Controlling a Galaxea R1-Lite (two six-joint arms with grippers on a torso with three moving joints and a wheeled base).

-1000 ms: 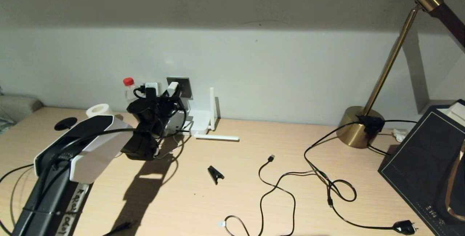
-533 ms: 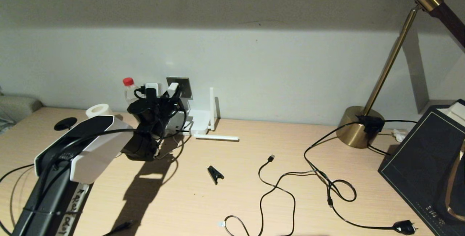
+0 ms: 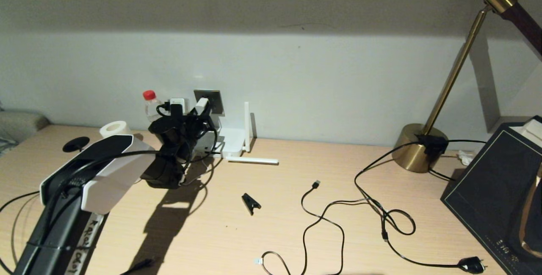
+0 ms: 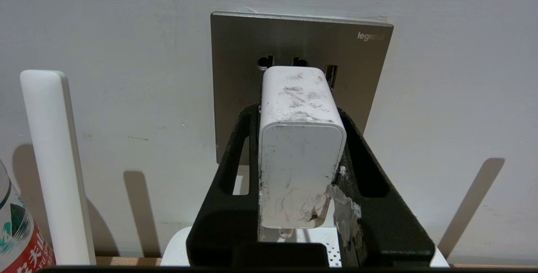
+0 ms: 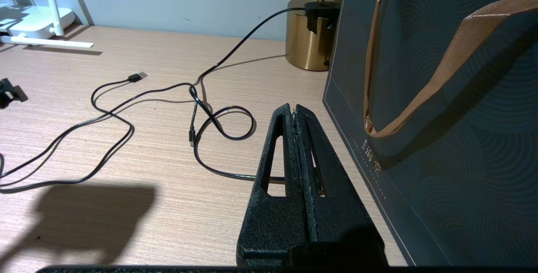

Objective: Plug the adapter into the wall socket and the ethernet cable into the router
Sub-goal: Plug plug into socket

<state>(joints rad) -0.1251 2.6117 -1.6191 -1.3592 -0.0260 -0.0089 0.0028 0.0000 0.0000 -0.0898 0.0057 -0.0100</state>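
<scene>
My left gripper [image 4: 299, 111] is shut on the scuffed white adapter [image 4: 300, 138] and holds it against the grey wall socket [image 4: 239, 54]. The adapter's front end covers the plate's lower holes, and its prongs are hidden. In the head view the adapter [image 3: 202, 105] sits at the socket [image 3: 215, 99], above the white router [image 3: 232, 141]. One router antenna [image 3: 247, 122] stands upright and another lies flat. The ethernet cable's clear connector [image 3: 258, 261] lies at the desk's front edge. My right gripper [image 5: 294, 107] is shut and empty, low over the desk at the right.
A red-capped bottle [image 3: 150, 103] and a tape roll [image 3: 114, 128] stand left of the socket. A black clip [image 3: 250, 202], a USB-tipped cable [image 3: 315, 184] and a chunky-plug cable [image 3: 471, 264] lie mid-desk. A brass lamp base [image 3: 417, 148] and a dark bag [image 5: 441, 96] stand at the right.
My left gripper with the adapter has shifted very slightly at the socket. Nothing else has moved.
</scene>
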